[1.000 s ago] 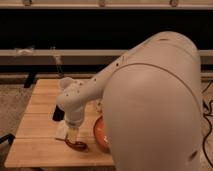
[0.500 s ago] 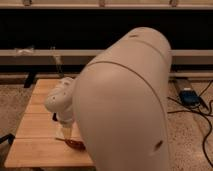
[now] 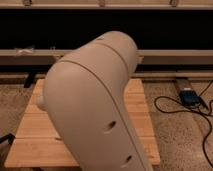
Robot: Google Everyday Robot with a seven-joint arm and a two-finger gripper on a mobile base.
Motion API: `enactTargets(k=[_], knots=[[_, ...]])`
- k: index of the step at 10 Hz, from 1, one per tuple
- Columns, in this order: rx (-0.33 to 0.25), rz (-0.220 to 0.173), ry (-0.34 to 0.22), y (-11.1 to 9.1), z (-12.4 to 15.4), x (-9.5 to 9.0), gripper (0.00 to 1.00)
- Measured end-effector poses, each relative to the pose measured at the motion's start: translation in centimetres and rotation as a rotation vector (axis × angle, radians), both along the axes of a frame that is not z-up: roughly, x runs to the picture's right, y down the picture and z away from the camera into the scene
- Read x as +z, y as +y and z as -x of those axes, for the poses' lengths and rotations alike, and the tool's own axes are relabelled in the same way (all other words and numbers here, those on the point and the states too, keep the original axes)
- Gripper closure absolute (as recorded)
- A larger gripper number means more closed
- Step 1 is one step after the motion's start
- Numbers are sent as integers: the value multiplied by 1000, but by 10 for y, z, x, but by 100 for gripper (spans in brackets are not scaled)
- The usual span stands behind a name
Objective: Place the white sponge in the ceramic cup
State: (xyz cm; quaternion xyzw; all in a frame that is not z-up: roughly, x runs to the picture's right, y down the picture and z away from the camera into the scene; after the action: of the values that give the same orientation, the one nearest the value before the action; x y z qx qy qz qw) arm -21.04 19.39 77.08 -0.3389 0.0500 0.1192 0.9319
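Filled across the middle by a large beige arm shell [image 3: 95, 105], rising from the bottom edge and leaning up to the left, then bending back to the right, with two small dark holes [image 3: 111, 124] low on its side. Behind and beneath it, a light wooden table [image 3: 30, 135], seen only as bare planks at the left, at the near left corner and in a strip to the right of the shell. Gripper somewhere behind that shell, out of sight; cannot tell how far open or whether anything is held. White sponge and ceramic cup likewise hidden; cannot tell where either lies. To the right, speckled floor [image 3: 180, 145] with a black cable [image 3: 172, 111] looping across it, beside a dark box with a blue top [image 3: 189, 95] near the wall. Along the back, a pale horizontal rail [image 3: 175, 56] below a dark recess.
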Motion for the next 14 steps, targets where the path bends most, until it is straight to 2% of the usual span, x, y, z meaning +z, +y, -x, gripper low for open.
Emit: enactTargets(k=[3,6,9,11,14], knots=[[23,47,13,1,4,14,26],[29,95,-9,8,27,37,26],[34,115,-26,10,33,46,28],[24,117,-39,11,36,48,42],[14,120,-51,12,36,48,75]])
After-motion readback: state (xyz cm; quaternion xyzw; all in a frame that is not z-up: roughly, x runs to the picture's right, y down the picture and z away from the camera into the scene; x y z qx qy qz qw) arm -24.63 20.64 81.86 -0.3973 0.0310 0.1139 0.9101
